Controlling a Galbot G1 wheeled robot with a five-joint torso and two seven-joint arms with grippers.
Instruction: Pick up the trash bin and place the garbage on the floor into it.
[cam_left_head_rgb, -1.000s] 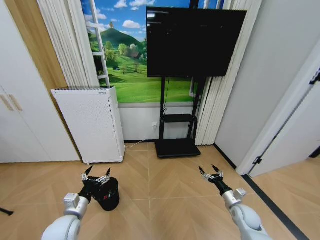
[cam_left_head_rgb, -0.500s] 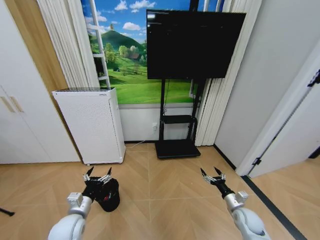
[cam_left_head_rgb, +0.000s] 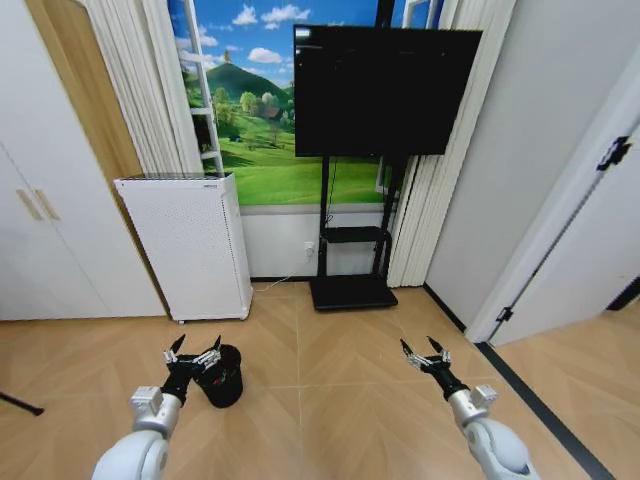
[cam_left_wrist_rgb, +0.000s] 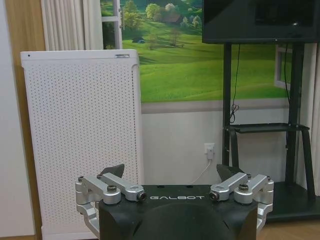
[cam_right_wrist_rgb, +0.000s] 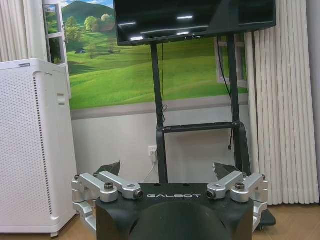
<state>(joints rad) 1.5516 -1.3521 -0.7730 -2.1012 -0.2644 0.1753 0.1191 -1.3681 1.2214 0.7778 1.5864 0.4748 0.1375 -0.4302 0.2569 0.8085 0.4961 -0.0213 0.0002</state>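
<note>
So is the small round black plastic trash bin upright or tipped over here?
Upright. In the head view the small round black plastic trash bin stands on the parquet floor, open rim facing up, beside the open left gripper.

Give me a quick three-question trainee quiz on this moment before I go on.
1. True or false: the left end effector is shut on the small round black plastic trash bin.
2. Which stands nearer the bin: (a) the white perforated appliance, (b) the black TV stand?
3. Fill in: the right end effector hovers open over the bare ____ floor.

Key: 1 false, it is open just beside the bin's rim; 2 a; 3 wooden.
</note>
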